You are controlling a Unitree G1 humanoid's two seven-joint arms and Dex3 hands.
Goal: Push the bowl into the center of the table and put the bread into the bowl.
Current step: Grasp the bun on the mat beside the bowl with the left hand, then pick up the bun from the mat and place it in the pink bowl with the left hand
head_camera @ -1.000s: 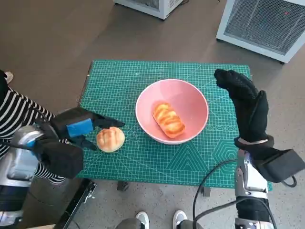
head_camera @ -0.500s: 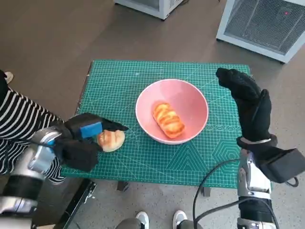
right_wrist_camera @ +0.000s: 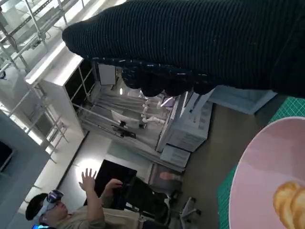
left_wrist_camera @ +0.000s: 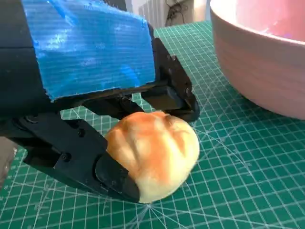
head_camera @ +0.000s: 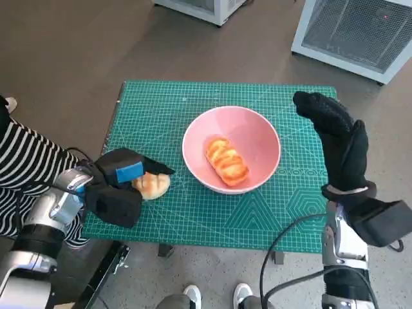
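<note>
The pink bowl (head_camera: 232, 149) stands near the middle of the green mat (head_camera: 193, 109) with a long golden bread (head_camera: 226, 161) lying inside it. A round bun (head_camera: 153, 185) lies on the mat left of the bowl. My left hand (head_camera: 122, 180) has its black fingers (left_wrist_camera: 100, 174) around the bun (left_wrist_camera: 155, 157), touching it on both sides; the bun still rests on the mat. My right hand (head_camera: 335, 138) is raised to the right of the bowl, fingers stretched out, holding nothing. The bowl's rim (right_wrist_camera: 257, 176) and the long bread (right_wrist_camera: 290, 200) show in the right wrist view.
Grey metal units (head_camera: 360, 32) stand on the floor beyond the table. A person in a striped sleeve (head_camera: 26, 161) sits at the left. Feet (head_camera: 219, 296) show below the table's near edge. A person with a raised hand (right_wrist_camera: 88, 181) shows in the right wrist view.
My left hand has slid forward and closed over the round bun, covering more of it. The right hand, bowl and long bread have stayed put.
</note>
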